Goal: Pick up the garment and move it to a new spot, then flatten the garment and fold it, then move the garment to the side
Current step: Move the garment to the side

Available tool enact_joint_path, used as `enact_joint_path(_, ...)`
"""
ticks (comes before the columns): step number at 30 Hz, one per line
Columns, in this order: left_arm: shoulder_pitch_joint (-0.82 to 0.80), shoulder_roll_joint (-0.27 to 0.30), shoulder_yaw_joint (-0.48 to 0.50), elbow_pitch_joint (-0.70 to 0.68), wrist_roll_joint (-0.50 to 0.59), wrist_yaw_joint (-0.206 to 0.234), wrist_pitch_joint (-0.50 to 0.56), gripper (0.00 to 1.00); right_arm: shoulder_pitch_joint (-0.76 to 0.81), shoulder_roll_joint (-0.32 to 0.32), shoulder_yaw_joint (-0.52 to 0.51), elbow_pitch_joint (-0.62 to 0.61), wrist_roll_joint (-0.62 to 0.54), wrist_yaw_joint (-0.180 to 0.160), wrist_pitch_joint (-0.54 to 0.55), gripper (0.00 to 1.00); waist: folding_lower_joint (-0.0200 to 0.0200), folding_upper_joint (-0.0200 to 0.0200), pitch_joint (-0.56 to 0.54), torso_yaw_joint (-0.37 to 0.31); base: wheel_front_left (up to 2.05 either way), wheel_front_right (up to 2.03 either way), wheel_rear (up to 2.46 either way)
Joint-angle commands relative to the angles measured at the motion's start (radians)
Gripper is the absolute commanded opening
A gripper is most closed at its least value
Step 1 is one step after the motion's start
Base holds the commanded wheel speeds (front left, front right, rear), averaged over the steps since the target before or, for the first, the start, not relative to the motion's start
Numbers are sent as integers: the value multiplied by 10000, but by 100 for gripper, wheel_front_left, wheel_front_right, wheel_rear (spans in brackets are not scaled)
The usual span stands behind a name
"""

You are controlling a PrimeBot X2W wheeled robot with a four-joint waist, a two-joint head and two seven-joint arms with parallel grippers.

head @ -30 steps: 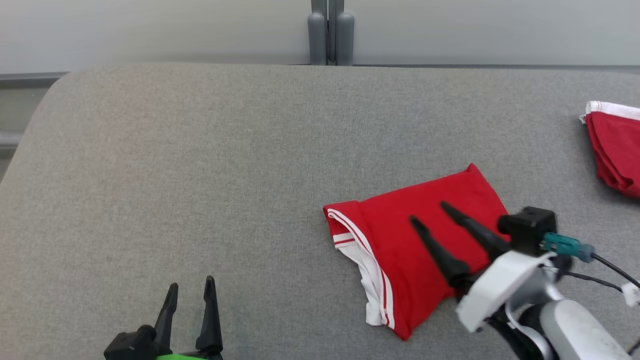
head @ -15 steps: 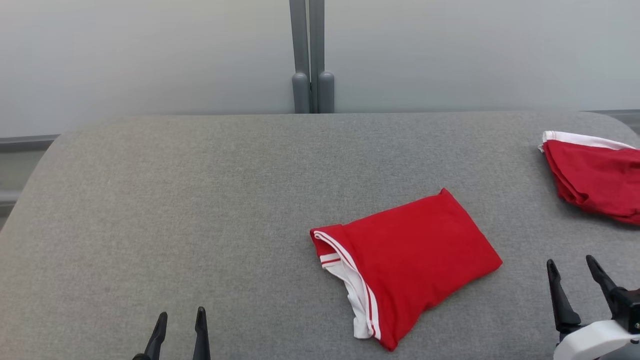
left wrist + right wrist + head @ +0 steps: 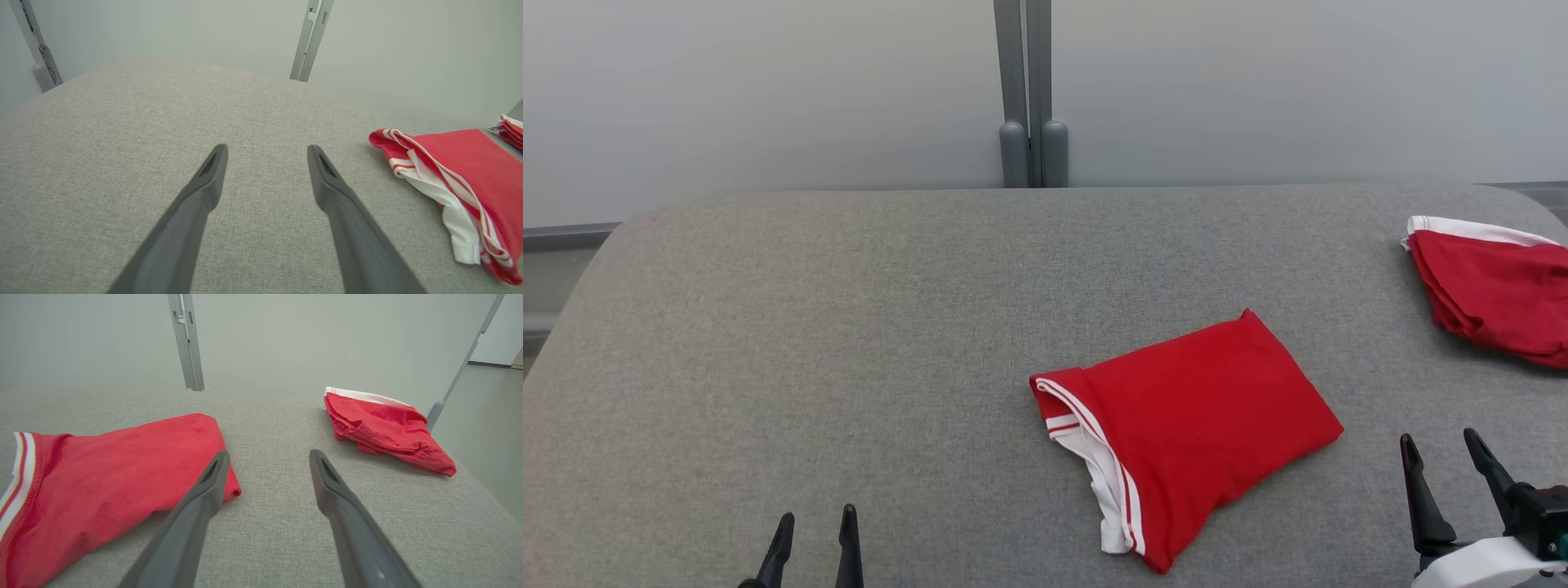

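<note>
Finding the garment [image 3: 1201, 425] folded, lying right of centre on the surface [image 3: 809, 343]. Holding left fingers [image 3: 210, 175] and right fingers [image 3: 212, 477] wide and empty. Likely moving it aside next: pinching every layer at the thick folded edge, lifting level, avoiding the second garment [image 3: 1494, 286].

Soft, even light fills the room, bright and diffuse, and the pale wall [image 3: 1258, 82] reads flat and matte. Shadows are faint: a thin dark rim under the lower right edge of the folded red garment [image 3: 1201, 416] in the head view, and another beneath the second red garment [image 3: 1494, 286] at the frame's right edge. That view is crisp throughout. In the wrist views the posts [image 3: 311, 41] lean toward the corners, and the left gripper [image 3: 266, 151] and right gripper [image 3: 267, 455] turn soft near the bottom edge.
</note>
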Motion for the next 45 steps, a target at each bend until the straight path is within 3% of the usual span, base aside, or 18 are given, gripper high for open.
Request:
enact_joint_path(1,-83,22,44,11,-17,48,-28,100,82,-32,4,-62,0,-4,-39,100,0,-1,-13,5,0,0,0)
enact_joint_path(10,-96,22,96,-9,26,22,-27,100,-491,-65,407,159,408,-4,-40,100,0,-1,23,135,0,0,0)
enact_joint_path(12,-177,20,59,-10,61,-19,-28,100,-1056,-410,751,413,572,-8,131,100,0,-1,99,236,0,0,0)
enact_joint_path(18,-583,22,-121,173,144,-77,-28,100,-3112,-1222,1928,1351,1117,-8,3357,100,0,-1,679,814,0,0,0)
enact_joint_path(23,-922,22,-304,411,15,-139,-28,100,-4583,-1353,2380,2487,1431,-4,5464,100,0,-1,1050,1310,0,0,0)
enact_joint_path(32,-1492,22,-630,794,-114,-217,-27,100,-5566,-1344,2379,4710,1840,-4,6222,100,0,-1,1376,2165,0,0,0)
enact_joint_path(39,-1623,20,-678,853,-265,-161,-27,100,-5808,-1423,2638,5604,2217,-8,6398,100,0,-1,1565,2095,0,0,0)
enact_joint_path(40,-1623,22,-693,857,-275,-161,-28,100,-5813,-1423,2747,5630,2372,-5,6482,42,0,-1,1578,2055,0,0,0)
enact_joint_path(41,-1631,22,-687,861,-293,-149,-27,100,-5836,-1396,2855,5573,2665,1,6460,0,0,-1,1593,1985,0,0,0)
enact_joint_path(45,-1669,22,-589,774,-343,-93,-27,100,-6343,-1740,2894,5125,3341,-10,5984,0,0,-1,1677,1573,0,0,0)
